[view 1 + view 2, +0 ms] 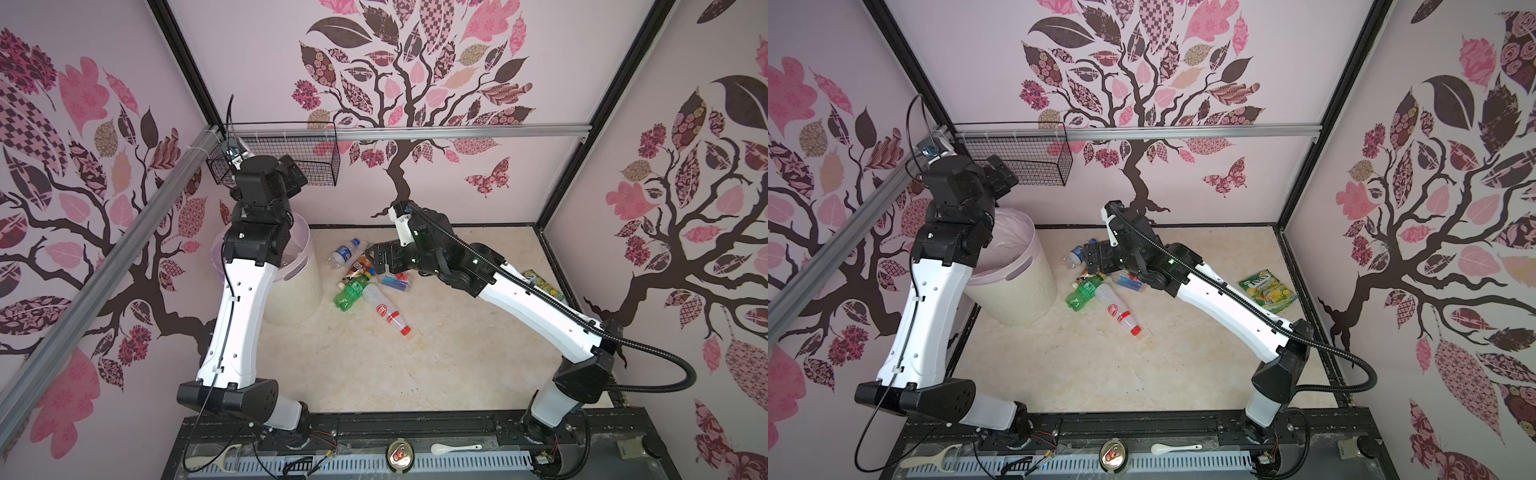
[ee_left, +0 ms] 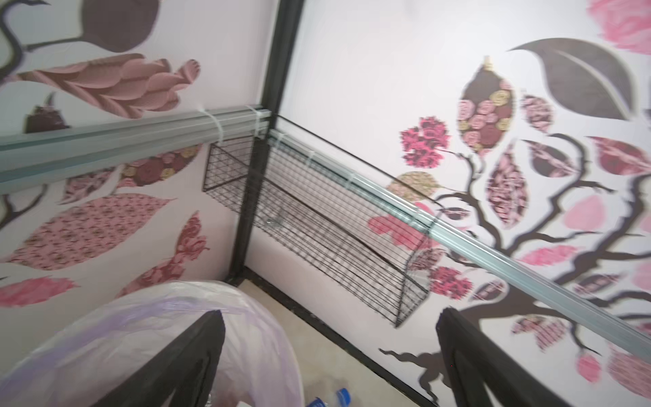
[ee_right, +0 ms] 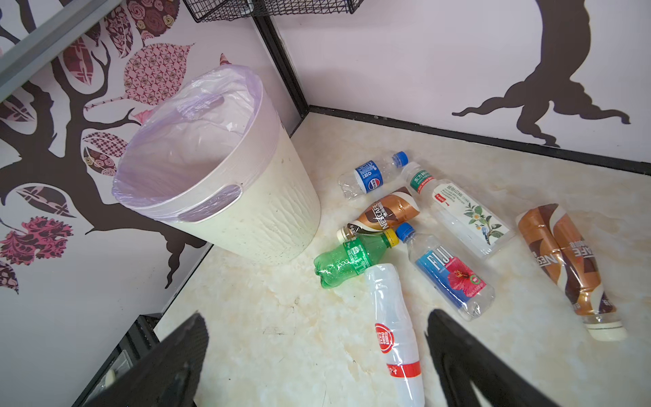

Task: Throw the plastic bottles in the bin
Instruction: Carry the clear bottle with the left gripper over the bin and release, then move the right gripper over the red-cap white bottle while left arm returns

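The plastic bottles lie in a loose heap on the cream marbled tabletop, at the middle of both top views, just right of the round cream ribbed bin with its lilac liner. They look empty, so expect them to be light, thin-walled, slick and quick to roll. Grip across the labelled belly, not the neck. The white bottle with the red label lies nearest your right gripper, whose fingers stand wide apart and empty. Your left gripper, above the bin at left, is likewise spread and empty.
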You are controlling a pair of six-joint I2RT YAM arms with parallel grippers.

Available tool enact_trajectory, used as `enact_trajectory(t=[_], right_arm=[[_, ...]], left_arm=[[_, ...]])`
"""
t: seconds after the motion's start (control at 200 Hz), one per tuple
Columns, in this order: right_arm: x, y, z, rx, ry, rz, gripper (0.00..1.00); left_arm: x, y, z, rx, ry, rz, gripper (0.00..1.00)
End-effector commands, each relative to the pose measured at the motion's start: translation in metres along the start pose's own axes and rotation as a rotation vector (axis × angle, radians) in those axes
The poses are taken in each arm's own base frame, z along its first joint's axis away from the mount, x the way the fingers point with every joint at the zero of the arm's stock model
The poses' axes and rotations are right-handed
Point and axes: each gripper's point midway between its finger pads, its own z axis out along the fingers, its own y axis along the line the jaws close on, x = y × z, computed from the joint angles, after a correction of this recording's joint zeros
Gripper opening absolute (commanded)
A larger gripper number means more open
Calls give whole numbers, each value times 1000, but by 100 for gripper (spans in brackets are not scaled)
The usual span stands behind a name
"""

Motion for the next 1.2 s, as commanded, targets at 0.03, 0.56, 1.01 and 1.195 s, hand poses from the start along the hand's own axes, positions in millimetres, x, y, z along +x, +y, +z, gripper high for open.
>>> enact_trajectory(t=[0.03,0.56,1.01,1.195], right_arm=[[-14,-10,-23,7,-52,49,99],[47,-106,-59,201,-12,154,100],[184,-157,-47,275,219,213,100],[220,-170,-29,310,326,189,99]], left_arm=[[22,-15,-1,60,80,-14,98],[185,-102,-57,361,534,20,98],[311,-81,-116,381,974,-129,98],[348,-64,-139,387,1082,-215,98]])
